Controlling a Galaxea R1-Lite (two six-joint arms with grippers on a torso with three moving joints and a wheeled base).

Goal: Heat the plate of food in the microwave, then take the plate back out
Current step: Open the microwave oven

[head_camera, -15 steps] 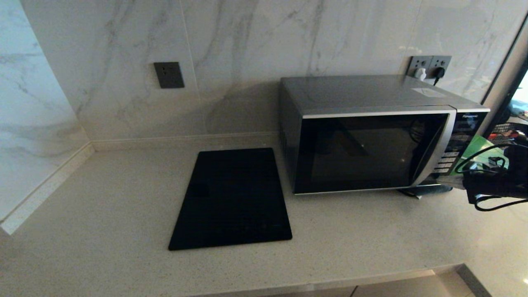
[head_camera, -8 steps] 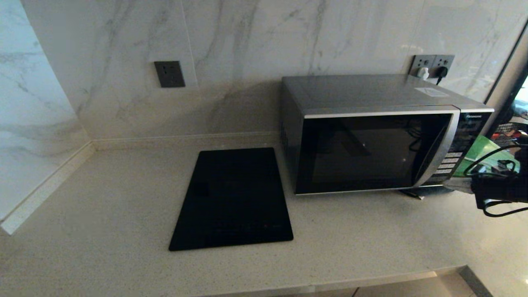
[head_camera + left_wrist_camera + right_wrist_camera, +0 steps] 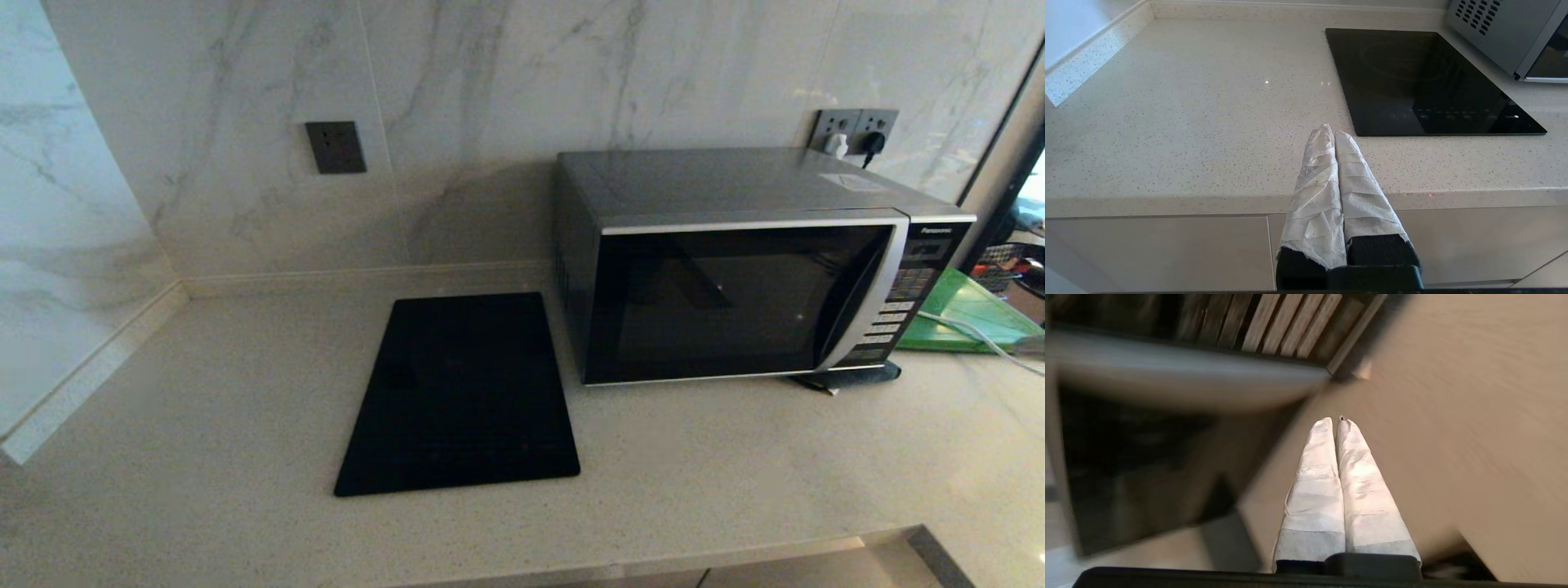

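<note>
The microwave (image 3: 735, 269) stands on the counter at the right with its dark glass door closed; its grey side (image 3: 1502, 32) shows in the left wrist view. The plate of food is out of view. My left gripper (image 3: 1329, 131) is shut and empty, held just off the counter's front edge, left of the cooktop. My right gripper (image 3: 1334, 421) is also shut with nothing in it, away from the counter and over a tan surface. Only the tips of my right gripper show in the head view, at its right edge.
A flat black cooktop (image 3: 461, 392) lies left of the microwave. A green board (image 3: 963, 314) with a white cable (image 3: 976, 335) across it sits right of the microwave. Wall sockets (image 3: 853, 126) are behind it. The counter's front edge (image 3: 735, 551) runs below.
My right arm, which hung at the right edge beside the microwave's button panel, has drawn off to the right and almost out of the head view. The microwave door stays closed.
</note>
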